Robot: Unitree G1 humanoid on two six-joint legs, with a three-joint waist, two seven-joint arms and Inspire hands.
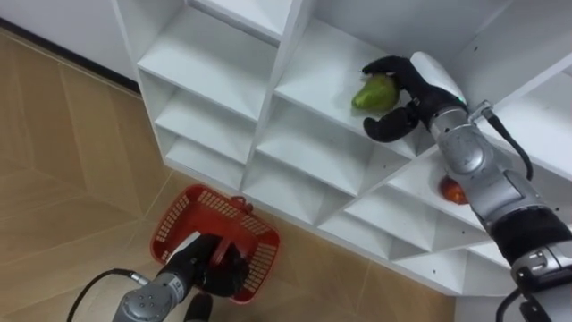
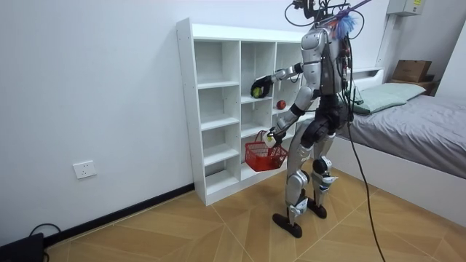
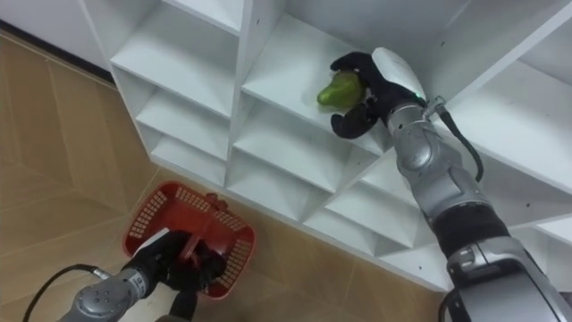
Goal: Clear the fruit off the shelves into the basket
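As I stand on the wooden floor (image 1: 54,161) facing the white closet (image 1: 284,72), the items run left to right as follows.

Item one: left hand (image 1: 219,268), held low in front of the closet's bottom row, fingers closed round the handle of the basket (image 1: 192,219).

Item two: the basket, red with mesh walls, hanging from that hand above the floor.

Item three: pear (image 1: 374,93), green, at an upper compartment just right of a vertical divider.

Item four: right hand (image 1: 413,97), arm raised. The fingers are curled on one side of the pear and the thumb on the other, not yet gripping it. Whether the pear touches the shelf board I cannot tell.

Item five: red fruit (image 1: 451,190), in another compartment further right, partly hidden behind my right forearm.
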